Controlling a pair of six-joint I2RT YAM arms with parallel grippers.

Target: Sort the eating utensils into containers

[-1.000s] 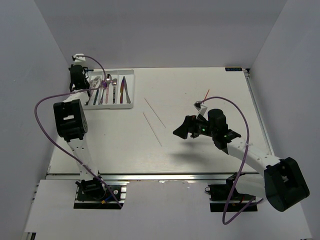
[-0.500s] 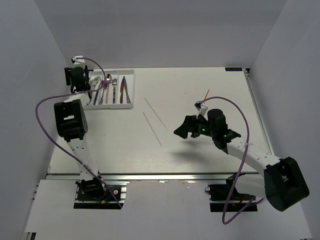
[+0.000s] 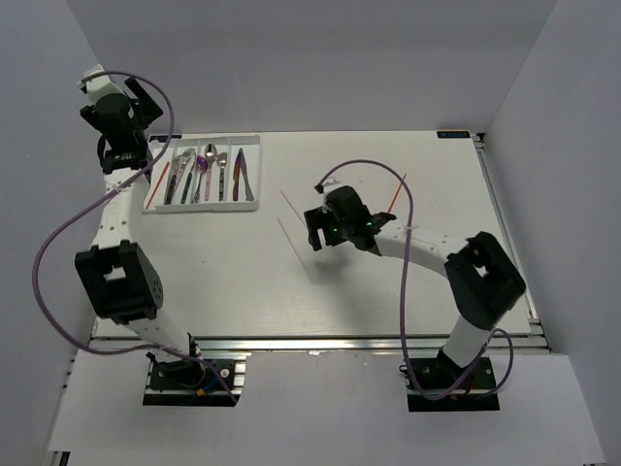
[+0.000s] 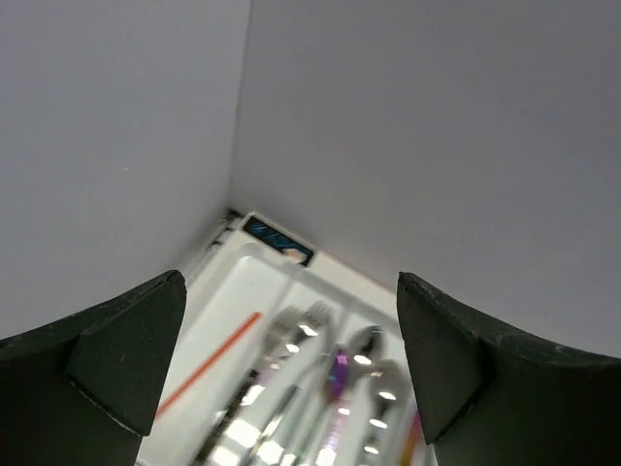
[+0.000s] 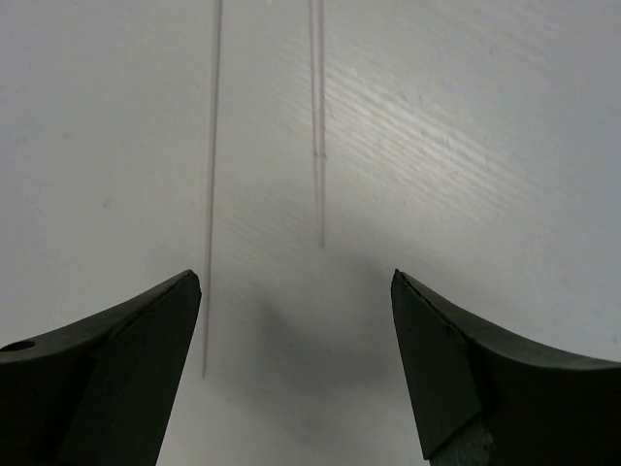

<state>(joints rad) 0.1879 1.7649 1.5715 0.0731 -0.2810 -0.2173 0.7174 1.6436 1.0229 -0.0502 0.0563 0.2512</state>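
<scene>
The white cutlery tray (image 3: 202, 206) sits at the far left of the counter (image 3: 388, 291), its slots running near to far. One red chopstick (image 3: 161, 181) lies lengthwise in the tray's leftmost slot. The slots to its right hold silver forks and spoons (image 3: 209, 173) with tines and bowls toward the far end. An iridescent knife (image 3: 243, 173) lies in the rightmost slot, also along the slot. The left pincer (image 4: 289, 282) hangs above the tray's far left corner with its jaws spread wide and nothing between them. In its wrist view the tray's contents are blurred, so the pieces there can perhaps only be sorted by colour. To the right of the tray, two pale chopsticks lie flat on the counter, roughly parallel and a little apart. Each has its long axis slanting from far-left to near-right. The farther pale chopstick (image 3: 291, 204) runs under the right pincer (image 3: 315, 233); the nearer pale chopstick (image 3: 296, 252) lies just beside it, on the near side. The right pincer is wide open and empty. It hovers low over these two sticks, and in its wrist view both thin lines run straight away between the fingers (image 5: 126, 369). A second red chopstick (image 3: 397, 192) lies well to the right of the tray, beyond the right arm, tilted from near-left to far-right.
</scene>
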